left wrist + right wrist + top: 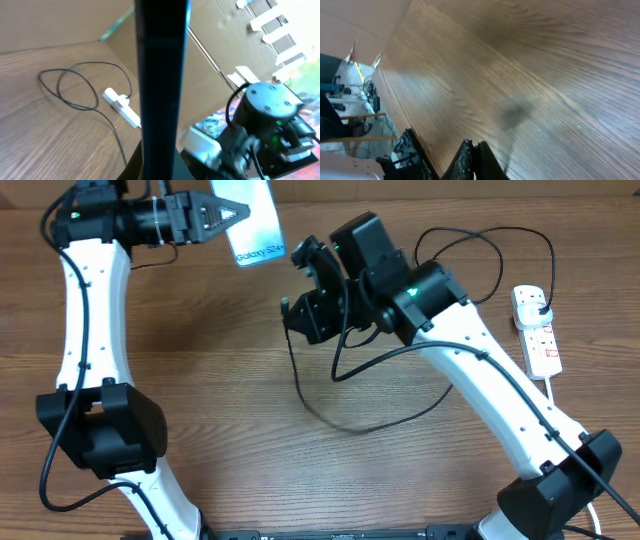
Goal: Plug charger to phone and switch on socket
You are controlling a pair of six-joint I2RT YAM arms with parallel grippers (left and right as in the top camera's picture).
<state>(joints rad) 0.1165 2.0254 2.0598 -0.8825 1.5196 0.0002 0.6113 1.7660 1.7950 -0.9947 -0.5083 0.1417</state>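
Observation:
My left gripper (232, 215) is shut on the phone (255, 225) and holds it above the table's far edge. Its light blue screen faces up, with the "Galaxy S24" end toward the right arm. In the left wrist view the phone (160, 75) is a dark edge-on bar. My right gripper (291, 308) hovers just right of the phone, shut on the charger (300, 385) near its tip. The thin black cable hangs to the table, loops, and runs to its black plug (541, 304) in the white socket (537, 330) at the far right. In the right wrist view the fingers (482, 155) are pressed together.
The socket's thick white cord (556, 395) trails toward the right arm's base (550, 490). The left arm's base (222, 533) stands at the near left. The socket (121, 105) and cable loops (75, 87) also show in the left wrist view, beside a cardboard wall (60, 20).

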